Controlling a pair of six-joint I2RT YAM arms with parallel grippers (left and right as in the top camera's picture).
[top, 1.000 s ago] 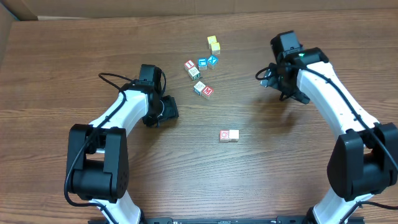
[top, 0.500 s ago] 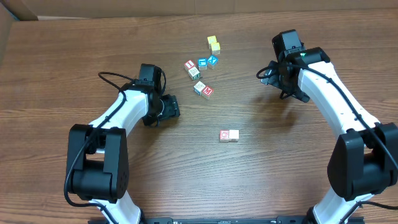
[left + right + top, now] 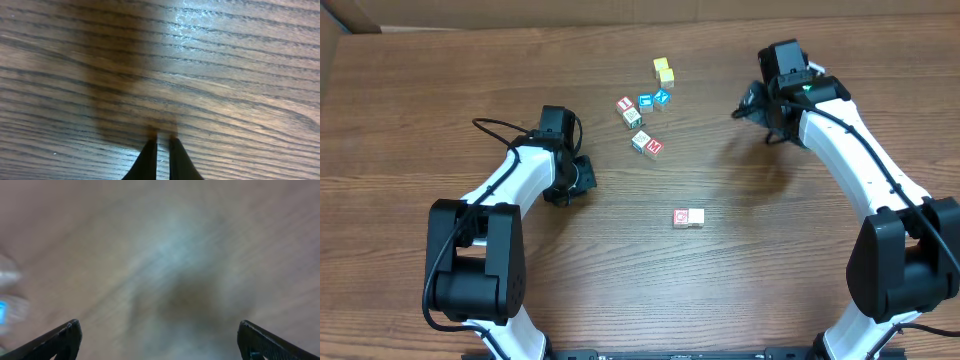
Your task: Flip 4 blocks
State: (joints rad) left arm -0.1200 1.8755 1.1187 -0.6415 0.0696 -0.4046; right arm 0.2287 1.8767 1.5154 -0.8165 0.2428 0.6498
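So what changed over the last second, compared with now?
The left tool snapped shut on nothing and drew back slightly to the left. The right tool, jaws wide open as before, shifted a little farther out from the robot. The cluster of blocks and the pair nearer the front lie just as they did.

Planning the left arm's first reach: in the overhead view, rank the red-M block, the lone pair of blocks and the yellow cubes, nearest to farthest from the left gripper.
1. Red-M block: ahead and right of the left gripper, on the cluster's near edge.
2. Lone pair of blocks: farther right, mid-table.
3. Yellow cubes: at the cluster's far end.
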